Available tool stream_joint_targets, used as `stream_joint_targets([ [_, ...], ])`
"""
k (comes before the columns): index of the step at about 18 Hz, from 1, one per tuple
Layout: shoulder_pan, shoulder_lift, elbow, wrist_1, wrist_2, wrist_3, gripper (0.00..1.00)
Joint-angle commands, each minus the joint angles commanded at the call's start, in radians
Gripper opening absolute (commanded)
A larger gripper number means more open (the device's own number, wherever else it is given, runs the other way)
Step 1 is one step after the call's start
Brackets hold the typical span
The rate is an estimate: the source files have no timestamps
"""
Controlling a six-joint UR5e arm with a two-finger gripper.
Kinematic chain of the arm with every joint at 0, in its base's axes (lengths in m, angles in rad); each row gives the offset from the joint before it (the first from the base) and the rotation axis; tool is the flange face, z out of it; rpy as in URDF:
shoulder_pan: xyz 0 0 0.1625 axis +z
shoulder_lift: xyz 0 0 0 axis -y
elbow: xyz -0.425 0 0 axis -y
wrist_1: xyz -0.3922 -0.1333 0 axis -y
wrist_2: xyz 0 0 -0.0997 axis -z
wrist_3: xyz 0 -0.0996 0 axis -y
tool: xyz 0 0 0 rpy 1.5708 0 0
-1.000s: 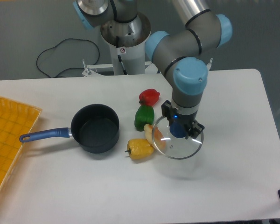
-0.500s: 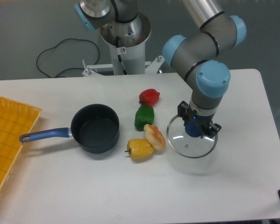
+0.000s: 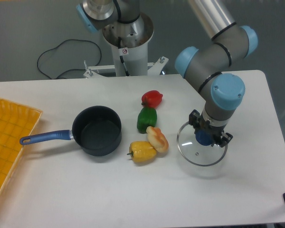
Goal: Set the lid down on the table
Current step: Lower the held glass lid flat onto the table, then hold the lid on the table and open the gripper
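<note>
Claw (image 3: pixel 204 138) clamped on blue knob, round clear glass lid (image 3: pixel 201 151), smooth white table (image 3: pixel 237 185)

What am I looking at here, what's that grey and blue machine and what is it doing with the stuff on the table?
It is a robot arm of grey tubes with blue joint caps, filmed by one fixed camera looking down at a white table from the front. At its tip is a two-finger gripper, shut on the blue knob of a round glass lid; a shadow beneath suggests the lid hangs just above the table. To the left stand a dark saucepan with a blue handle, a red pepper, a green pepper, a yellow pepper and a pale orange piece of food. A yellow tray lies at the left edge.
</note>
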Motion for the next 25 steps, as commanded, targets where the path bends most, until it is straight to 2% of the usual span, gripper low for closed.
stream_joint_targets([
  [9, 0.000, -0.040, -0.003, 0.006, 0.000, 0.022, 0.46],
  [13, 0.000, -0.057, -0.006, 0.040, 0.000, 0.025, 0.46],
  [25, 0.000, -0.063, -0.009, 0.049, 0.002, 0.022, 0.46],
])
